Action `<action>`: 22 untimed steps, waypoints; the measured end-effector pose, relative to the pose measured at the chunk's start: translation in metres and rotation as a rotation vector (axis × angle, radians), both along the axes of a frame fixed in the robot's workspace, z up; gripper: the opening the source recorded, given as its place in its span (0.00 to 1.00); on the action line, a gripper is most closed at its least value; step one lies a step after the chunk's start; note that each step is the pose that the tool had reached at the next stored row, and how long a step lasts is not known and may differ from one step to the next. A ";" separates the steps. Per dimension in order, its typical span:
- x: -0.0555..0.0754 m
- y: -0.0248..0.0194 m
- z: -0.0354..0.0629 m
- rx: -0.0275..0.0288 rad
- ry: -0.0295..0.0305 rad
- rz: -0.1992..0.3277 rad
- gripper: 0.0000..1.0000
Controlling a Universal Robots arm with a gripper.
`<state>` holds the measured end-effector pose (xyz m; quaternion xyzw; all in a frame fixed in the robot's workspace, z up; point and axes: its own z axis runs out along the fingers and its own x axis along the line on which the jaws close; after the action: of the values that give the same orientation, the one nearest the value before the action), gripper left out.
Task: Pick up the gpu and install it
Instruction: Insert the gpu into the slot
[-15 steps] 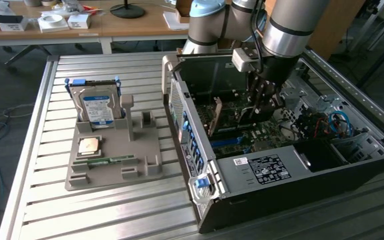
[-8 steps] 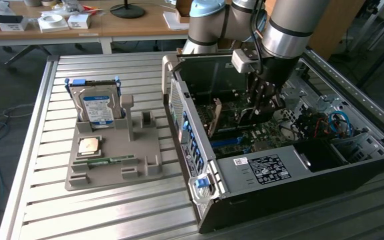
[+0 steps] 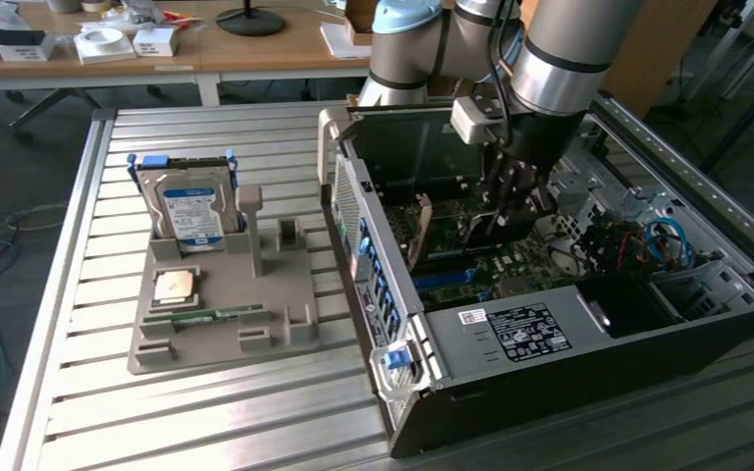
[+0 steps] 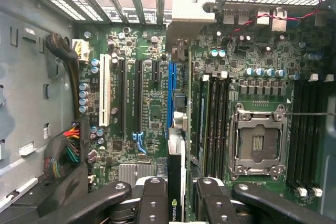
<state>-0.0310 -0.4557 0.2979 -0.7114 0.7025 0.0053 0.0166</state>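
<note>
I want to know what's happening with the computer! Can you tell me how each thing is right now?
computer case, lying on its side, open on top
claw, shut on the gpu
gpu, held on edge inside the case
hard drive, standing upright in the grey holder
memory stick, lying flat in the holder
processor socket, empty

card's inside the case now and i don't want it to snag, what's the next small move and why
Probably ease the gpu straight toward the blue slot on the motherboard. The gripper grips the card edge-on inside the case, the card's edge looks roughly in line with that slot, and it does not look seated yet.
</note>
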 end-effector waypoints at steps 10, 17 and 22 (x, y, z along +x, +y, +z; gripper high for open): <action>0.000 0.0000 -0.0126 0.0002 0.0000 0.000 0.26; 0.000 0.0000 -0.0173 -0.0002 0.0001 0.000 0.26; -0.004 0.0001 -0.0177 0.0002 -0.0001 0.000 0.26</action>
<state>-0.0349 -0.4556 0.2802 -0.7114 0.7026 0.0053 0.0167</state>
